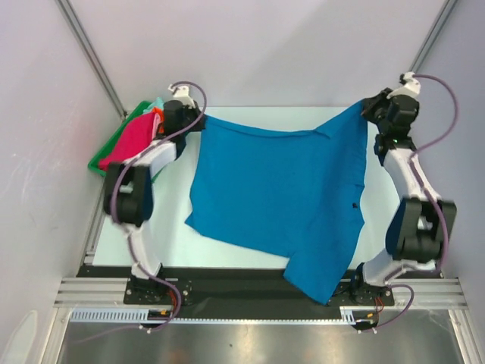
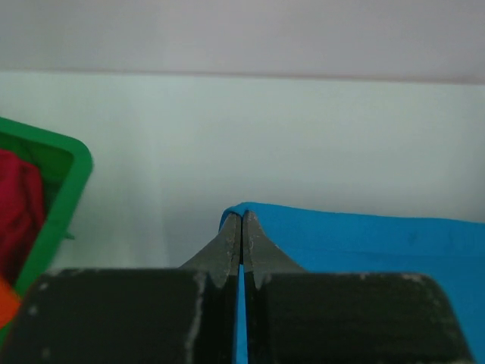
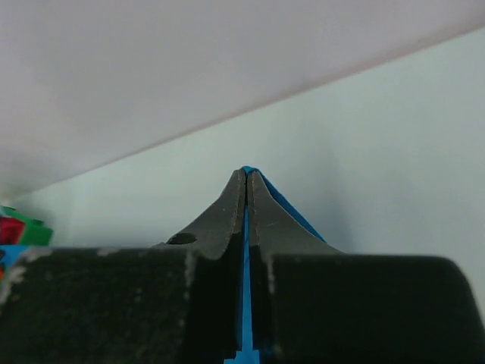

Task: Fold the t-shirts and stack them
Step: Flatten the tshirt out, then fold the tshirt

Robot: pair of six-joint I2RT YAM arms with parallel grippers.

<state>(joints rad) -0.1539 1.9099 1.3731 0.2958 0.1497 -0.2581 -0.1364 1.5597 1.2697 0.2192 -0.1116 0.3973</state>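
Note:
The large bright blue t-shirt (image 1: 280, 197) hangs stretched between both grippers over the table, its lower end trailing past the front edge. My left gripper (image 1: 198, 120) is shut on its far left corner; the blue cloth (image 2: 356, 239) shows pinched between the jaws in the left wrist view. My right gripper (image 1: 366, 108) is shut on the far right corner, with the blue cloth (image 3: 292, 208) pinched between the jaws in the right wrist view. The magenta t-shirt (image 1: 130, 140), with orange and mint cloth (image 1: 156, 106) beside it, lies in the tray at far left.
The green plastic tray (image 1: 102, 161) sits at the table's far left edge, also seen in the left wrist view (image 2: 64, 205). The white table (image 1: 170, 235) is bordered by pale walls at the back and sides. A black rail (image 1: 227, 292) runs along the front.

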